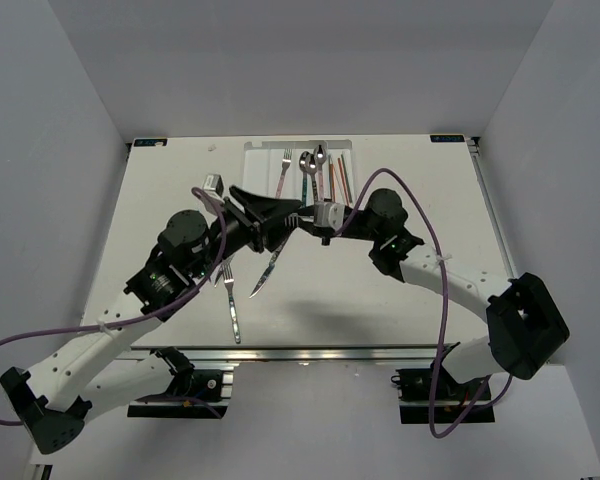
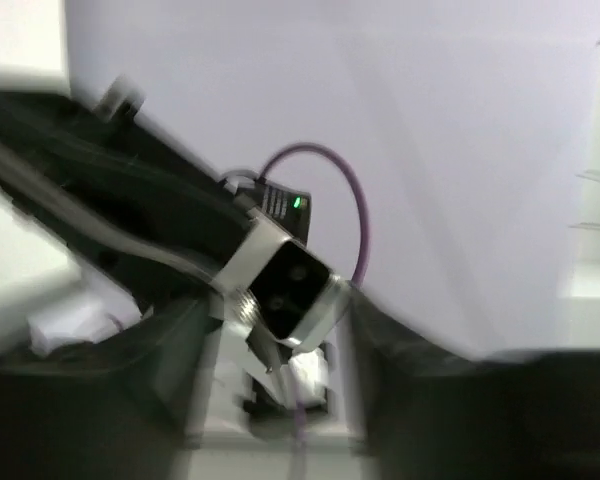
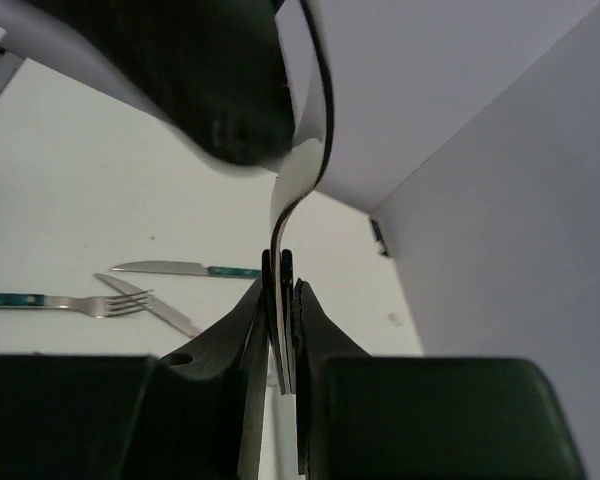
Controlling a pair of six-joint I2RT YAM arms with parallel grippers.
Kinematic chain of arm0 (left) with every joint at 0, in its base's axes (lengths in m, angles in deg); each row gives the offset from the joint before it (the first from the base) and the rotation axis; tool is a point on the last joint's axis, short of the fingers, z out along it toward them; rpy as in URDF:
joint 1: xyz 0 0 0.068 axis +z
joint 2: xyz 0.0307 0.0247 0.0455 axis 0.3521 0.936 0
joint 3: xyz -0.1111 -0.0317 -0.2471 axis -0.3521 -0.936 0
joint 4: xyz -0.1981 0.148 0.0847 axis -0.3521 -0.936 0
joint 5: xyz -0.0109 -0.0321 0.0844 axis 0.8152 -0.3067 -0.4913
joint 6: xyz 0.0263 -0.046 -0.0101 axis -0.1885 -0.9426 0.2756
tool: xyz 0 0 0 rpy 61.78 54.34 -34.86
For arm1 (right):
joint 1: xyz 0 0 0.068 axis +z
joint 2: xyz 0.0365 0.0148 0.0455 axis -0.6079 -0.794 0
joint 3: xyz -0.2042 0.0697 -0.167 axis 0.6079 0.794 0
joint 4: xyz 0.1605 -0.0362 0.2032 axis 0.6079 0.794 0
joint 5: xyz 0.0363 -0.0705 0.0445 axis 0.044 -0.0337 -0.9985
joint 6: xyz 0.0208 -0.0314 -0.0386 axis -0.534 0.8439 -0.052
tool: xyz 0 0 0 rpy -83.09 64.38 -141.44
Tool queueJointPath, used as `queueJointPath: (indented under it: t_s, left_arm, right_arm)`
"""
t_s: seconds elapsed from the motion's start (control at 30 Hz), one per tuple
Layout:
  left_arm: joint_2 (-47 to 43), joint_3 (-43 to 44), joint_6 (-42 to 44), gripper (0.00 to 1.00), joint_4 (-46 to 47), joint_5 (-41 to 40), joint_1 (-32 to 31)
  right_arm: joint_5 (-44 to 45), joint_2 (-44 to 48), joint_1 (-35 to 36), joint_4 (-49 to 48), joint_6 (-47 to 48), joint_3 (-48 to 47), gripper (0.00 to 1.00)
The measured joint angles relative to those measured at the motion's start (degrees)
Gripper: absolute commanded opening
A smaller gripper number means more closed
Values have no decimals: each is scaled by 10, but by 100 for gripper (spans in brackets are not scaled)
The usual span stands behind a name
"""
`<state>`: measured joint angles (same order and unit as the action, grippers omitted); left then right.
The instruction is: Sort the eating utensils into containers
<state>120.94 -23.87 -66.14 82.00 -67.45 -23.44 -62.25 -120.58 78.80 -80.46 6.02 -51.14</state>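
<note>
1. While a fork and a knife lie loose on the counter, both arms meet in mid-air just above them.
2. Left gripper is at the upper end of a silver utensil, a fork. It is opening, not clamped.
3. Right gripper is pinched closed on that utensil's lower end.
4. This looks like a handover. Next, one gripper should back away while the other carries the piece to the white tray behind.
</note>
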Motion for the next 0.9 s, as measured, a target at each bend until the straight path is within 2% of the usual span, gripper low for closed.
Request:
queueJointPath:
  t_s: [0.03,0.3,0.47,0.57,0.7,0.9]
  left_arm:
    - [7,20,22,97,-10,-10,0]
    - [91,210,278,98,-141,-153,-6]
    - [125,279,389,98,-179,-262,-2]
    - [102,276,434,98,-200,-319,-2]
    - [34,221,479,98,-217,-359,-2]
    - [-59,135,555,98,-225,-355,-2]
  right_arm:
    - [4,0,1,10,-21,0,0]
    - [71,-12,-13,83,-152,-24,0]
    - [56,-128,-45,163,-292,-138,0]
    - [59,-217,-75,205,-404,-216,0]
    - [66,-316,-114,265,-538,-304,0]
    - [68,-505,-145,381,-644,-581,0]
